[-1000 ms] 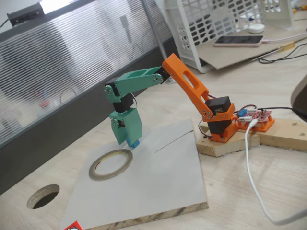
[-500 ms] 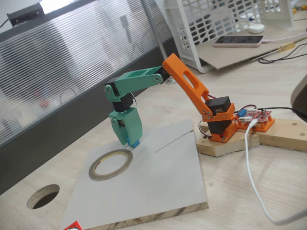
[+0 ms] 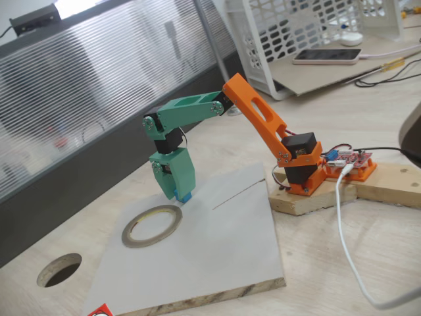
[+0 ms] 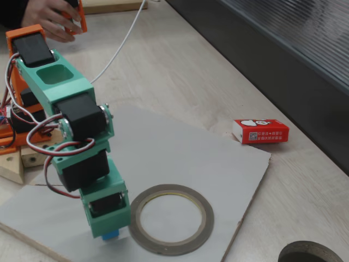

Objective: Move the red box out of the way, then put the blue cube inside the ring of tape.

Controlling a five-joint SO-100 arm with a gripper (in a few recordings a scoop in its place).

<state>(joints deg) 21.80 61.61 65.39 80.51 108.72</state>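
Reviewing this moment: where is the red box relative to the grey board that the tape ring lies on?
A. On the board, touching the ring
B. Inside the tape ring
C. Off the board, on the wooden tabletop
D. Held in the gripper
C. In a fixed view the red box lies on the bare tabletop just past the grey board's far edge, apart from the ring of tape.

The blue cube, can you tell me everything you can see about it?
The blue cube is tiny, bright sky-blue and plain. Just a bit of it peeks out below the green claw, which is shut on it. It hangs just above the grey board, close beside the ring of tape, outside its opening.
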